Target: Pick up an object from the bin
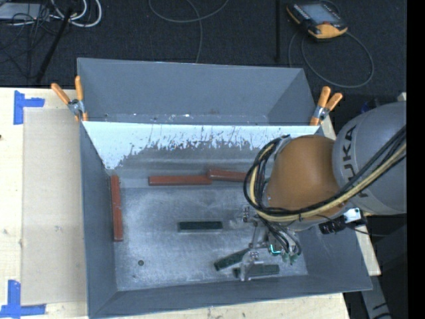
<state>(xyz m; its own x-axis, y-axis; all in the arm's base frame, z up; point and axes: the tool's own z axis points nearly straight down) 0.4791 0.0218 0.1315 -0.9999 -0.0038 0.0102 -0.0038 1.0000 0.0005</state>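
Note:
My gripper (255, 252) is low in the bin's front right corner, under the orange wrist cover. Right at its tip lies a dark green flat bar (230, 262), tilted, its right end reaching under the gripper. A second dark bar (264, 270) lies flat just in front of it, close to the bin's front wall. Another dark bar (199, 226) rests level on the floor to the gripper's left, apart from it.
A brown stick (117, 208) lies lengthwise along the left wall. Two more brown sticks (179, 179) (227, 175) lie end to end at the foot of the back wall. The arm and its cables cover the bin's right side.

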